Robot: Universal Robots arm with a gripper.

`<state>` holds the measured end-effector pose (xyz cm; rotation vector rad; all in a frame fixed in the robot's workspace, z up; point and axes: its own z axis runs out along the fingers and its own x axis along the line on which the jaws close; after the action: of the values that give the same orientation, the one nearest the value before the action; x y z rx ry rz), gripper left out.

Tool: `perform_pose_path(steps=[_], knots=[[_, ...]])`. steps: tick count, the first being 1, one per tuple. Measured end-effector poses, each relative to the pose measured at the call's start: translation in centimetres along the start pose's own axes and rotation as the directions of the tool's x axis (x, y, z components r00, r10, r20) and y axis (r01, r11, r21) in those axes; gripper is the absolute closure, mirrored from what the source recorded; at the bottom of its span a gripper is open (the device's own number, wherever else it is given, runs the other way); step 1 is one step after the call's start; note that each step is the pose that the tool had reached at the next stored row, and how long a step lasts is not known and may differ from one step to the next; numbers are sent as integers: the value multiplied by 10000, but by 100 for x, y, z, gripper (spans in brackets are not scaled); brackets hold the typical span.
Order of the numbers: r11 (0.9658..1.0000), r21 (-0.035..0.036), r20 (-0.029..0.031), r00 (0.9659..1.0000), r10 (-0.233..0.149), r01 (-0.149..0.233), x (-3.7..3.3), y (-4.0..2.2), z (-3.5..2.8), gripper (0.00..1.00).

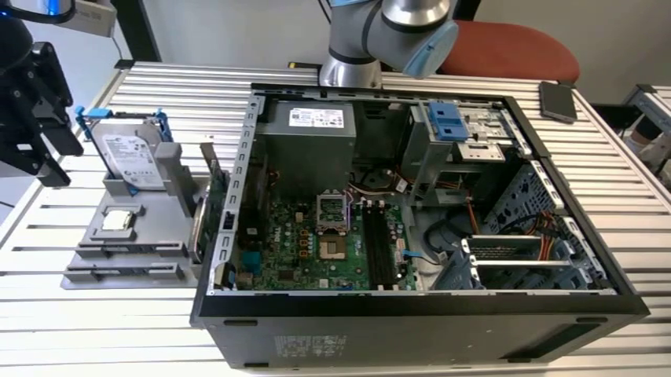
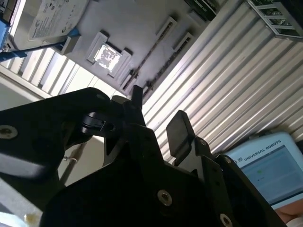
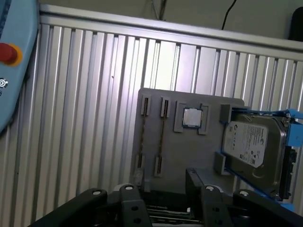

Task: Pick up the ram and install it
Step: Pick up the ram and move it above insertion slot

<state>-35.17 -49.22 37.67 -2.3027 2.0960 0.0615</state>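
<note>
Soft, even light fills the exterior view. The ribbed silver metal worktop point(image 1: 629, 196) is bright, while the inside of the open black computer case point(image 1: 419, 310) lies in shade. In the second wrist view glare washes out the ribs, the small square silver processor point(image 2: 106, 54) glints white, and the black fingers point(image 2: 177, 130) are near silhouettes. The first wrist view is dimmer, with pale reflected streaks.

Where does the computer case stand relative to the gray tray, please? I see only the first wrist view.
Observer: In the exterior view the open computer case stands right beside the gray tray, on the exterior view's right.
Operator: Is anything between them?
Observer: A green card stands on edge between the hard drive and the case.
Operator: Does the gripper hold anything?
Observer: In the second wrist view the gripper is open and empty.
</note>
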Motion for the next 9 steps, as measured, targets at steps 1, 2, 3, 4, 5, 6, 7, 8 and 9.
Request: perform_pose_path(steps=[1, 2, 3, 4, 5, 6, 7, 8, 9], knots=[[9999, 4, -1, 9999, 100, -100, 0, 0, 12, 0], [9998, 7, -2, 9998, 188, -188, 0, 0, 24, 0], [9997, 11, -1, 9997, 248, -248, 1, 0, 36, 0], [9996, 13, -1, 9996, 273, -273, 2, 0, 50, 0], [9996, 13, -1, 9996, 276, -276, 3, 0, 64, 0], [9996, 14, 0, 9996, 277, -277, 3, 0, 80, 0], [9996, 18, -1, 9996, 277, -277, 4, 0, 98, 0], [9996, 18, -1, 9996, 278, -278, 5, 0, 115, 0], [9996, 20, -1, 9996, 277, -277, 6, -1, 135, 0]])
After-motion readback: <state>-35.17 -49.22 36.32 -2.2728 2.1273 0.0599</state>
